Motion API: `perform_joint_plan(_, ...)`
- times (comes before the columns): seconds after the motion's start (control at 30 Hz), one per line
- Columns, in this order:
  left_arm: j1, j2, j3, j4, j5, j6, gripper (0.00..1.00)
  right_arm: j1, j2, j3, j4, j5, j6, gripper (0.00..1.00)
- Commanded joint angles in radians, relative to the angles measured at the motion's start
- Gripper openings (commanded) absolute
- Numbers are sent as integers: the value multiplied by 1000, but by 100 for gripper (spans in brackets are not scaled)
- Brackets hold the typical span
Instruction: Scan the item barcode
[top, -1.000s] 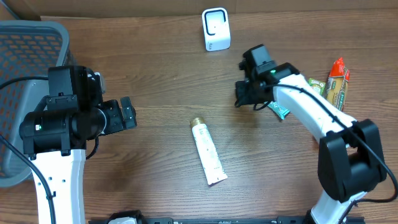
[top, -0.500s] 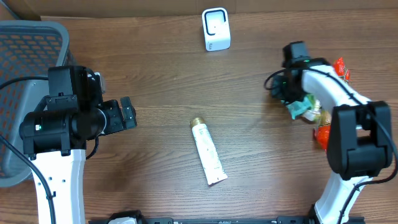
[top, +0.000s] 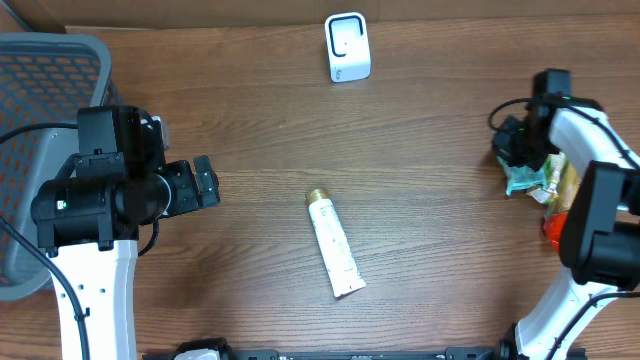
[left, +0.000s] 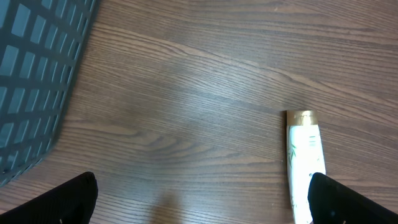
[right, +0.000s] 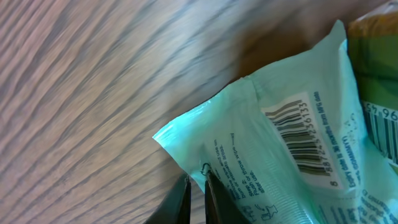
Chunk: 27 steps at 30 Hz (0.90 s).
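Placing stage I reckon: right gripper (right: 196, 193) is pinched shut on the teal packet (right: 267, 162) corner at the far right of the table (top: 430, 240), left gripper (top: 207, 183) hangs wide open, so next up is letting the packet go there.

Left hand spread wide, right hand pinching.
The left hand (top: 207, 182) is hovering with its jaws standing fully apart, gripping nothing. The right arm is stretching outward, and the right hand (right: 196, 202) is squeezing the edge of a teal packet (right: 267, 168) between nearly touching fingertips.
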Motion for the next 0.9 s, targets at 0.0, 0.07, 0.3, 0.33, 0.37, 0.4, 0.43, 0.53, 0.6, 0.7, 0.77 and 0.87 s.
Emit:
perform_joint_plan(0.0, 3, -1, 10, 3, 4, -17, 99, -48, 34, -12, -14, -131, -31, 11)
perform_joint_plan(0.07, 3, -1, 10, 3, 4, -17, 100, -48, 14, -2, -36, -182, -48, 13)
perform_joint_plan(0.3, 3, -1, 10, 3, 4, -17, 100, 95, -172, -2, -253, -503, -287, 41)
perform_joint_plan(0.33, 3, -1, 10, 3, 4, -17, 99, 130, -178, -2, -296, -503, -322, 46)
perform_joint_plan(0.37, 3, -1, 10, 3, 4, -17, 99, 162, -179, -4, -328, -503, -344, 50)
perform_joint_plan(0.4, 3, 0, 10, 3, 4, -17, 100, 199, -178, -11, -355, -502, -369, 54)
perform_joint_plan(0.43, 3, -1, 10, 3, 4, -17, 100, 235, -178, -26, -361, -502, -386, 60)
perform_joint_plan(0.53, 3, 0, 10, 3, 4, -17, 100, 352, -176, -90, -320, -503, -372, 72)
perform_joint_plan(0.6, 3, -1, 10, 3, 4, -17, 99, 438, -176, -152, -253, -503, -331, 72)
perform_joint_plan(0.7, 3, -1, 10, 3, 4, -17, 100, 552, -176, -232, -164, -504, -292, 72)
perform_joint_plan(0.77, 3, 0, 10, 3, 4, -17, 99, 610, -176, -266, -117, -507, -269, 72)
perform_joint_plan(0.87, 3, 0, 10, 3, 4, -17, 100, 678, -176, -285, -81, -507, -269, 72)
